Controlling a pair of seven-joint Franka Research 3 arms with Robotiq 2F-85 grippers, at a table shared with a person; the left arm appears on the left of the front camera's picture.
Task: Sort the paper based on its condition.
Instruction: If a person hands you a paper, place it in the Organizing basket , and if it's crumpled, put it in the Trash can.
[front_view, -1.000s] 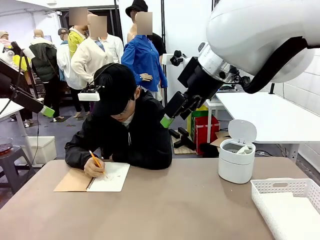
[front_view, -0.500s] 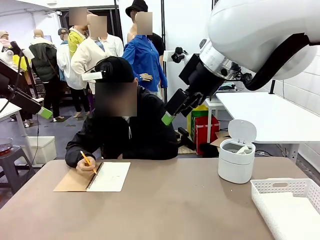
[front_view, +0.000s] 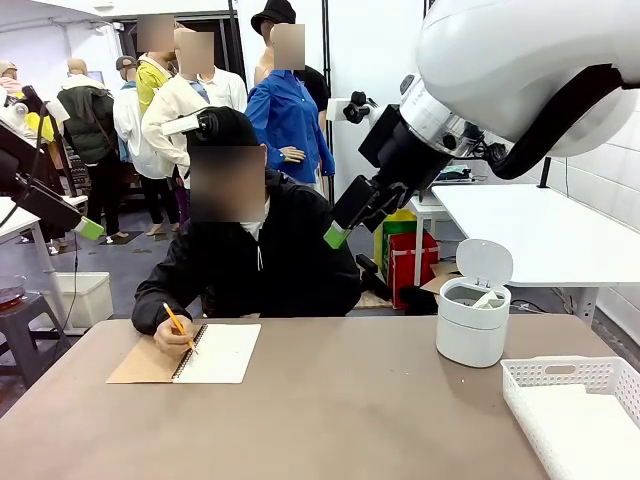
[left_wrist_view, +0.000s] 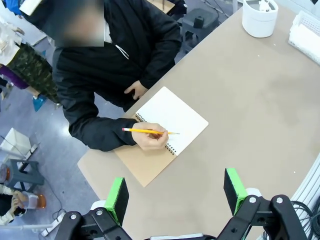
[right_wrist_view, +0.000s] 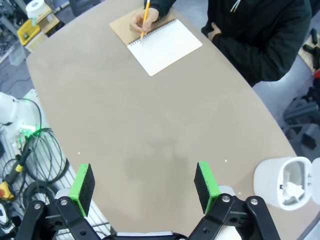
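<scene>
A spiral notebook (front_view: 215, 353) lies open at the far left of the table, showing a blank white page (left_wrist_view: 172, 117) that is still bound in; loose white paper lies in the basket at the right. A person's hand (front_view: 172, 337) rests a yellow pencil (left_wrist_view: 147, 131) on the page near the spiral. My right gripper (front_view: 335, 237) hangs high above the table's middle, in front of the person. In the right wrist view its jaws (right_wrist_view: 144, 186) stand open with nothing between them. My left gripper (front_view: 90, 226) is raised at the left, and in the left wrist view its jaws (left_wrist_view: 176, 195) are open and empty above the notebook.
A white lidded bin (front_view: 473, 320) stands open at the far right, with a white lump inside (right_wrist_view: 294, 191) that I cannot identify. A white lattice basket (front_view: 575, 400) sits at the near right corner. The tan tabletop (front_view: 350, 410) is bare between them. Cables lie beside the table (right_wrist_view: 30, 165).
The person has sat up from bending over the notebook, and the pencil hand has slid left towards the spiral. Both grippers have barely moved.
</scene>
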